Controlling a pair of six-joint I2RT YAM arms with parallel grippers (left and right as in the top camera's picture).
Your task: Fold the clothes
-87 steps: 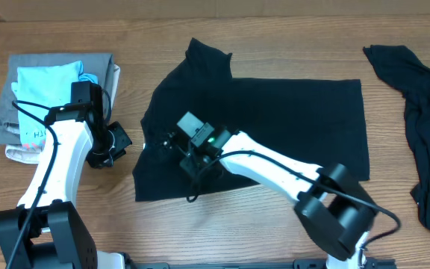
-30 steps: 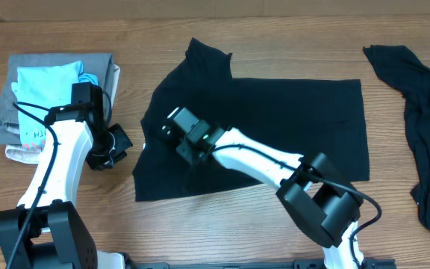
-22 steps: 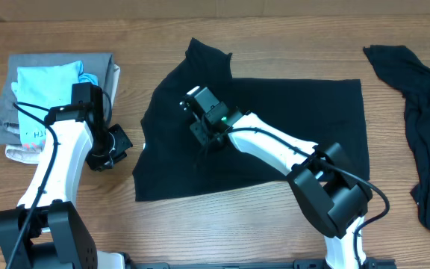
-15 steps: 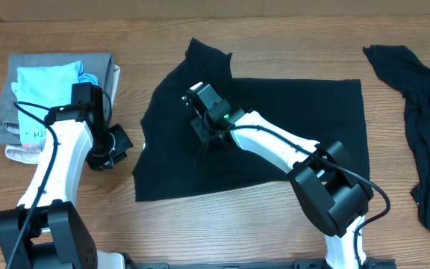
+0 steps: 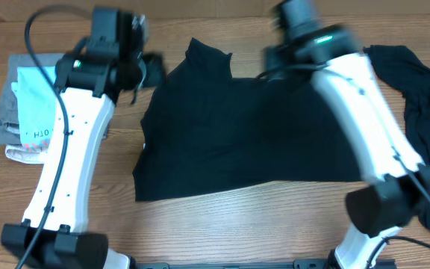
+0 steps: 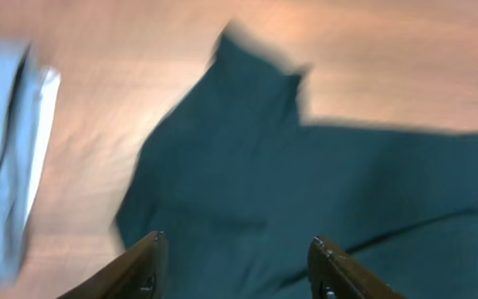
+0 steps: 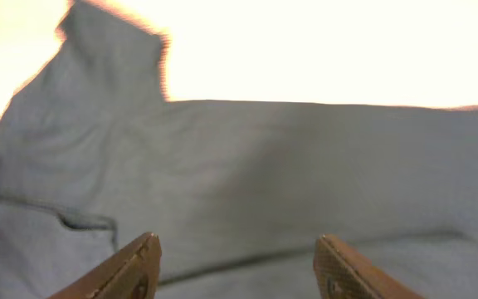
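- Clothes first: black T-shirt (image 5: pixel 260 134) spread flat on the table (image 5: pixel 200 224), below and ahead of both pairs of fingers, touched by neither.
- Parted wide with nothing between: left fingers (image 6: pixel 139 270), raised above the T-shirt, its sleeve and body ahead of the tips.
- Likewise parted wide and empty: right fingers (image 7: pixel 135 270), also raised over the T-shirt, with the sleeve ahead and to their left.
- Seen from overhead, both arms blurred; left fingers just beside the shirt's far left sleeve, right fingers over its far edge.
- Crumpled well to the right of the right fingers, apart from the T-shirt: second black garment (image 5: pixel 424 112).
- Well to the left of the left fingers: stack of folded garments (image 5: pixel 10 119), light-blue shirt (image 5: pixel 36 97) on top, partly hidden by the left arm.
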